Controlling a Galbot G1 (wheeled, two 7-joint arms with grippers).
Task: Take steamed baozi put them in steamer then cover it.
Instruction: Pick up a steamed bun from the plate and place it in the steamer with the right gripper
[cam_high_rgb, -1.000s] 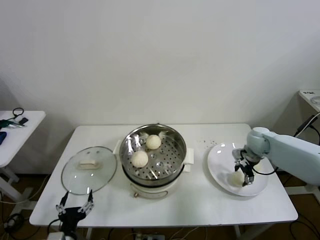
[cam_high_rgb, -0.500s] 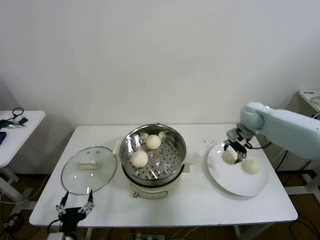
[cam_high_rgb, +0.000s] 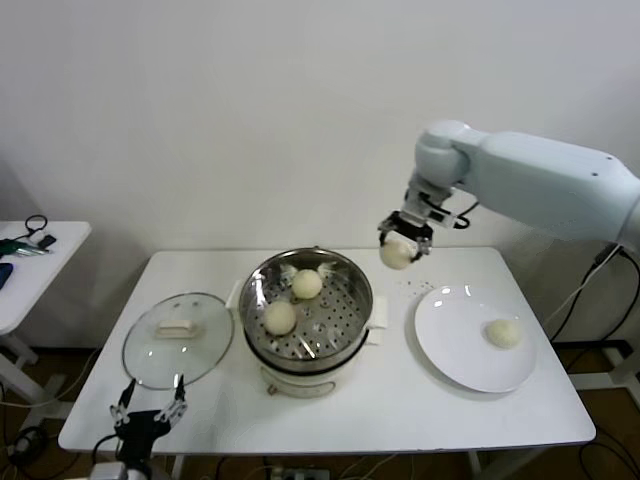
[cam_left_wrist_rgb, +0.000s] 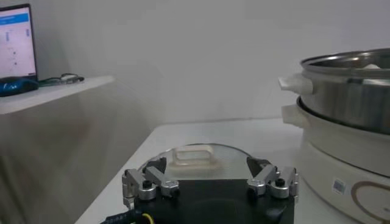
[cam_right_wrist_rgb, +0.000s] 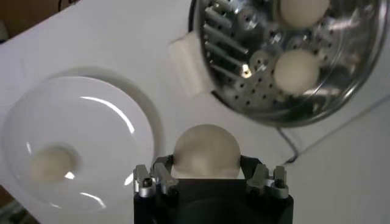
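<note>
My right gripper (cam_high_rgb: 398, 250) (cam_right_wrist_rgb: 206, 167) is shut on a creamy-white baozi (cam_high_rgb: 396, 254) (cam_right_wrist_rgb: 206, 151), holding it in the air between the steamer and the plate. The shiny steamer (cam_high_rgb: 306, 310) (cam_right_wrist_rgb: 286, 97) (cam_left_wrist_rgb: 347, 97) stands mid-table with two baozi (cam_high_rgb: 307, 284) (cam_high_rgb: 279, 318) on its perforated tray. One more baozi (cam_high_rgb: 502, 334) (cam_right_wrist_rgb: 50, 165) lies on the white plate. The glass cover (cam_high_rgb: 178, 339) (cam_left_wrist_rgb: 194, 161) lies flat on the table to the steamer's left. My left gripper (cam_high_rgb: 148, 415) (cam_left_wrist_rgb: 209, 176) waits open at the table's front-left edge, just short of the cover.
The white plate (cam_high_rgb: 455, 345) (cam_right_wrist_rgb: 91, 134) sits at the right of the table. A side table (cam_high_rgb: 30, 265) with cables stands at far left. A laptop screen (cam_left_wrist_rgb: 15, 45) shows on it in the left wrist view.
My right gripper has lifted a baozi off the plate and carried it up and left toward the steamer. One baozi is left on the plate. The left arm has not moved.
</note>
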